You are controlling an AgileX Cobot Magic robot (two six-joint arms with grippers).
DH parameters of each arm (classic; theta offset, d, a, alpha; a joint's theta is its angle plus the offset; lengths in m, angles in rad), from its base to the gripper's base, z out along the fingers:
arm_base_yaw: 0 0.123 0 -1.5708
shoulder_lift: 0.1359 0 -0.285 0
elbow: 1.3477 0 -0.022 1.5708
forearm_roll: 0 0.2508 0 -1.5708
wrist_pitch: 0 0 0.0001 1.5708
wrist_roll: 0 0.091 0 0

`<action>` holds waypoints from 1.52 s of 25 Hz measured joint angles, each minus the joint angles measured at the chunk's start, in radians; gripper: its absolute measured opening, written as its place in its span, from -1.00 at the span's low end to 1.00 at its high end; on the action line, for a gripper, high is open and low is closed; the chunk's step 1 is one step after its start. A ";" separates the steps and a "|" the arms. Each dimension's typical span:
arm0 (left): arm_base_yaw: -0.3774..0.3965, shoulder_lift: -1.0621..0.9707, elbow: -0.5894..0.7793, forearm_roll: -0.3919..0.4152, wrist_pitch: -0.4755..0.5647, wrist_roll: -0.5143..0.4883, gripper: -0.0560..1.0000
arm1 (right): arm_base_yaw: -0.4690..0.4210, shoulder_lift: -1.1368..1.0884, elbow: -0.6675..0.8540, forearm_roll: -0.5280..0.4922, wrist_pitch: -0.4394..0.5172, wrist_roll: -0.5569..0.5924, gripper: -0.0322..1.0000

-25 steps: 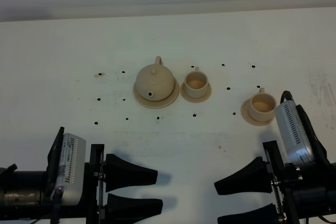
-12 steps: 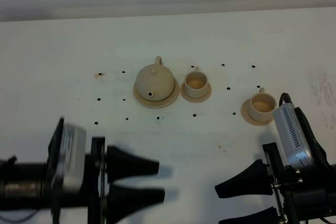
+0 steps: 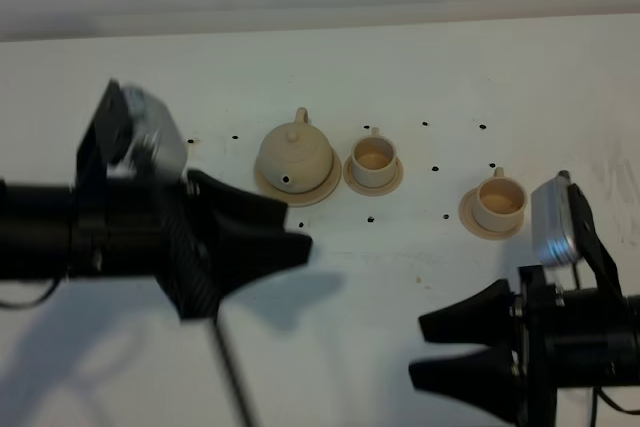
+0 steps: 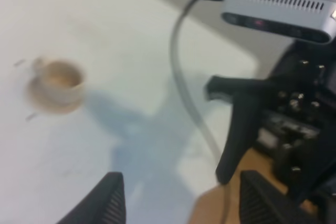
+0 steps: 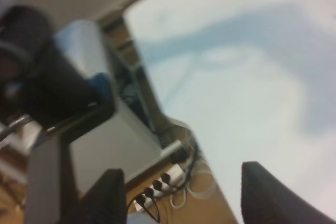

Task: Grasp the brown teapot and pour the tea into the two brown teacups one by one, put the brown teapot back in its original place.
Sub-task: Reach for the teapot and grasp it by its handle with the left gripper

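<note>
The brown teapot (image 3: 293, 154) stands with its lid on, on its wide saucer (image 3: 322, 190), at the middle of the table in the high view. One brown teacup (image 3: 373, 157) on a saucer is just right of it. The other teacup (image 3: 498, 202) stands farther right and also shows in the left wrist view (image 4: 59, 80). My left gripper (image 3: 296, 230) is open and empty, raised, just in front of the teapot. It shows in the left wrist view (image 4: 181, 203). My right gripper (image 3: 420, 352) is open and empty at the front right. It shows in the right wrist view (image 5: 184, 198).
The white table (image 3: 430, 77) carries small dark dots around the tea set. The left wrist view shows the right arm's camera (image 4: 278, 6) and the table's edge close by. The right wrist view shows the blurred left arm (image 5: 47, 87).
My left arm has risen and swung from the front left edge toward the teapot, blurred with motion. My right gripper has shifted slightly, staying open.
</note>
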 joint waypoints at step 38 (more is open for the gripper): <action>0.000 0.381 -0.477 0.819 -0.168 -0.757 -0.02 | 0.000 -0.982 -0.192 -1.508 0.166 1.678 -0.23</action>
